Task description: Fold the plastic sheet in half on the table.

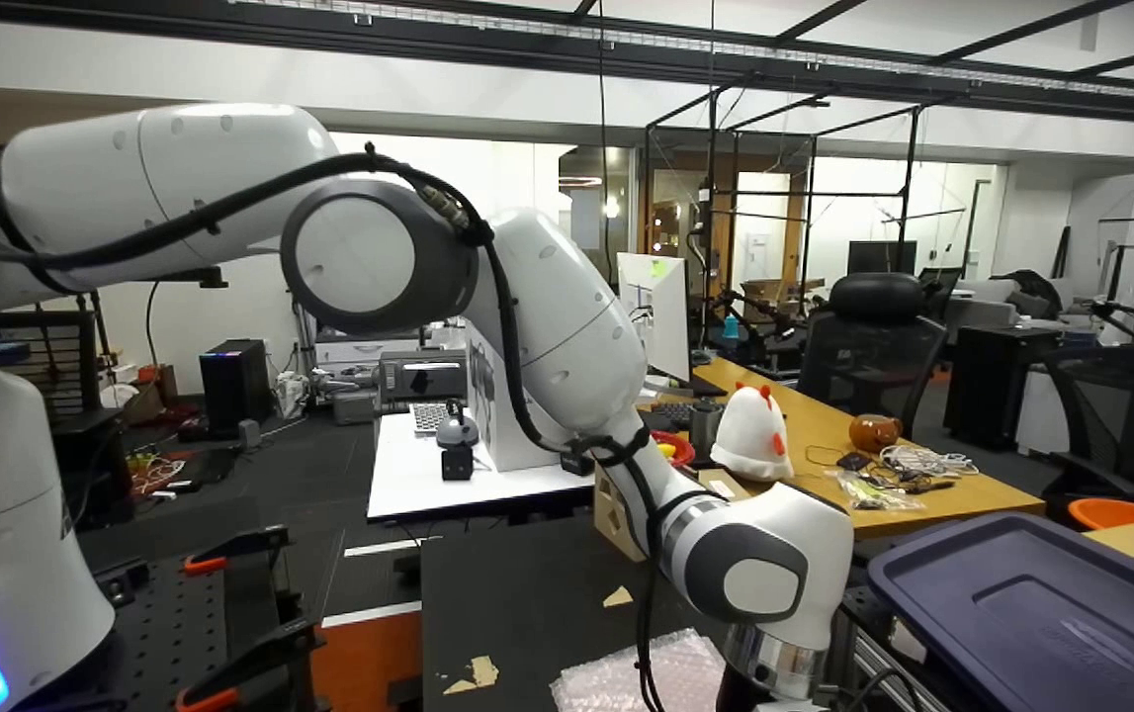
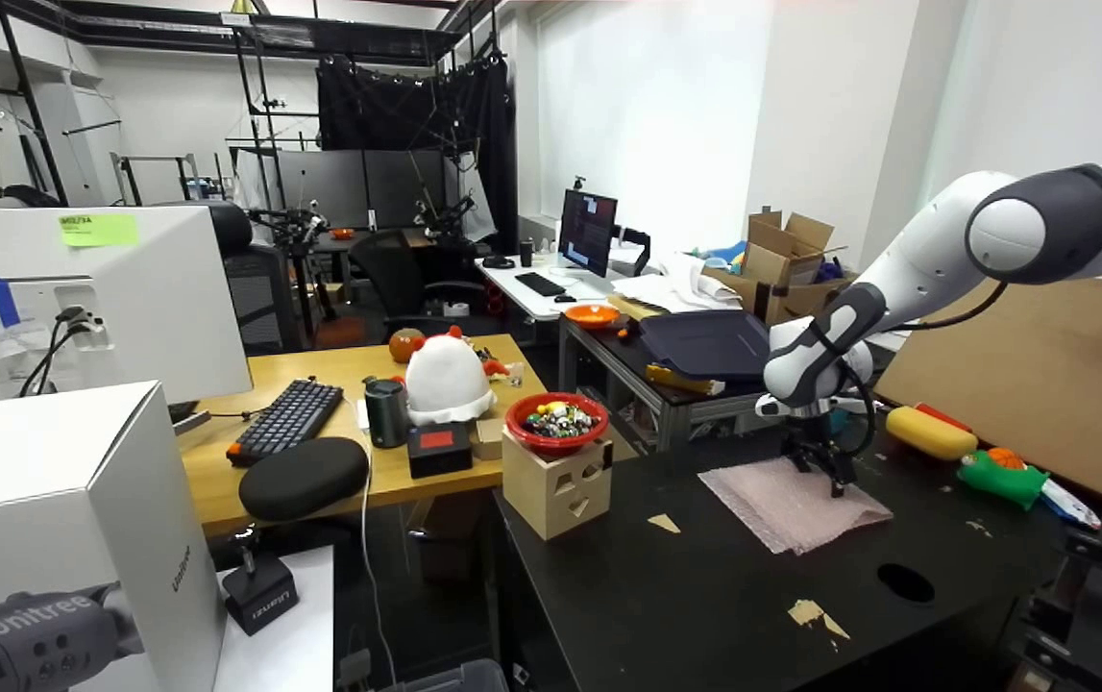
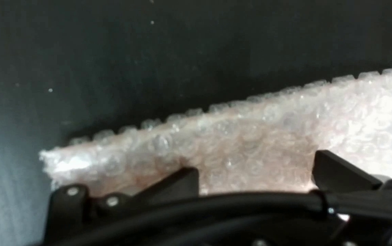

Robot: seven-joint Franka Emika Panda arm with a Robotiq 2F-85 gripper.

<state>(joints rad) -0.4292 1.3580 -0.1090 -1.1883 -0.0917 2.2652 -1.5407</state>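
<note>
The plastic sheet (image 2: 757, 500) is pale pinkish-white bubble wrap lying on the black table (image 2: 666, 596). Two slightly offset corners at its near edge look like stacked layers. An exterior view shows part of the sheet (image 1: 606, 677) on the table (image 1: 517, 583), cut by the bottom edge. My gripper (image 2: 816, 473) points down over the sheet's far right part. In the wrist view the fingers of my gripper (image 3: 255, 162) are wide apart, with the sheet (image 3: 250, 136) below and between them and nothing pinched. Whether the fingertips touch it I cannot tell. The arm hides part of it.
A wooden shape box (image 2: 551, 490) with a red bowl (image 2: 524, 423) stands at the table's corner. Small scraps (image 2: 805, 612) lie on the table. A yellow toy (image 2: 930, 432) and a green toy (image 2: 1002, 478) lie near the cardboard. A dark blue lid (image 1: 1041, 613) is beside the arm.
</note>
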